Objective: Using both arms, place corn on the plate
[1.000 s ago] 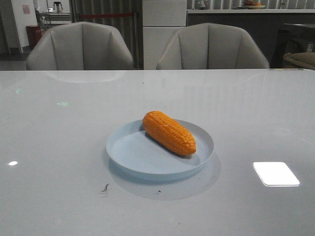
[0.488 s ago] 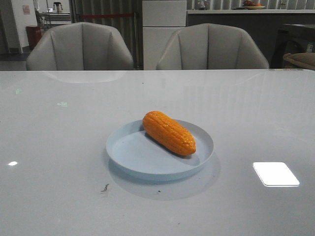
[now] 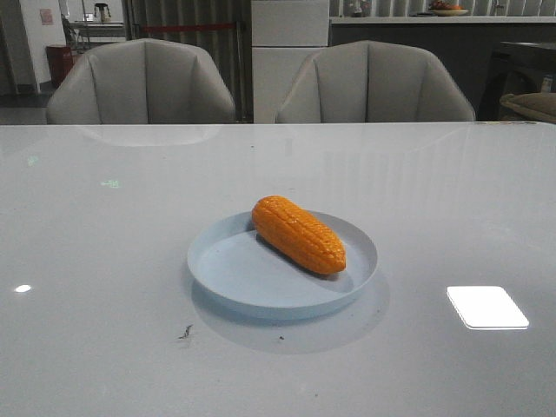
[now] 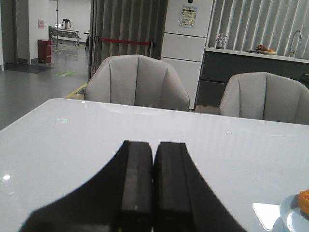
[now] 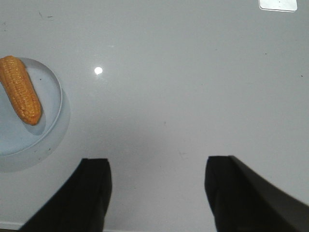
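The orange corn lies slantwise in the pale blue plate at the middle of the table. Neither arm shows in the front view. In the left wrist view my left gripper is shut and empty, low over the table, with the plate's edge and a bit of corn at the bottom right corner. In the right wrist view my right gripper is open and empty above bare table, apart from the plate and the corn.
Two grey chairs stand behind the table's far edge. A bright light reflection lies on the glossy table right of the plate. A small dark scuff marks the table in front of the plate.
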